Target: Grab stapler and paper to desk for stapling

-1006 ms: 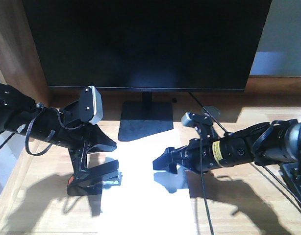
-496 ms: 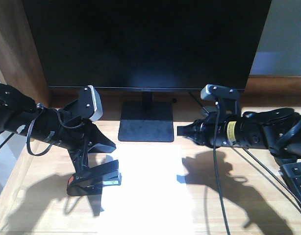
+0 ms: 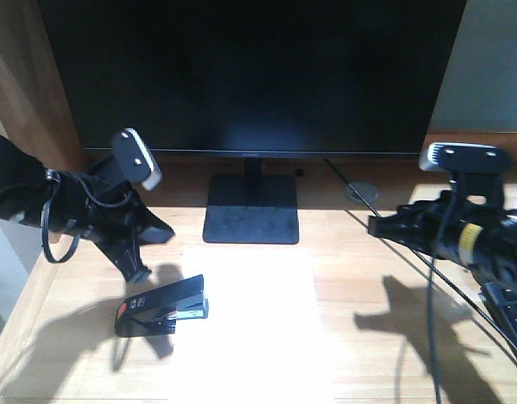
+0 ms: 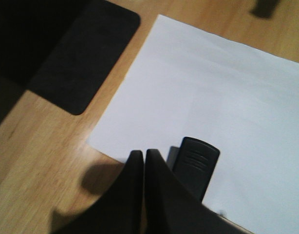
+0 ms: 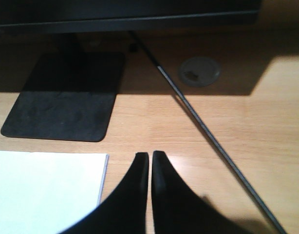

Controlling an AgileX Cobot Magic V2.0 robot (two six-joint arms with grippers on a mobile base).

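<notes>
The black stapler [image 3: 162,307] with its orange label lies on the desk [image 3: 385,337], its front end resting on the left edge of the white paper [image 3: 250,328]. My left gripper [image 3: 139,271] hovers just above and left of the stapler, shut and holding nothing. In the left wrist view the shut fingertips [image 4: 136,155] sit beside the stapler's nose [image 4: 196,163] over the paper [image 4: 213,97]. My right gripper [image 3: 372,225] is shut and empty, well right of the paper. The right wrist view shows its fingertips [image 5: 141,156] above bare wood, with the paper's corner [image 5: 42,190] to their left.
A large black monitor [image 3: 250,76] stands at the back on a flat base [image 3: 250,210]. A grey cable [image 5: 208,131] runs diagonally across the desk past a round grommet [image 5: 199,70]. A keyboard corner [image 3: 511,311] shows at the right edge. A wooden side panel [image 3: 23,76] rises at left.
The left gripper has stayed shut and moved a little. The right arm has drawn back from the paper to the far right.
</notes>
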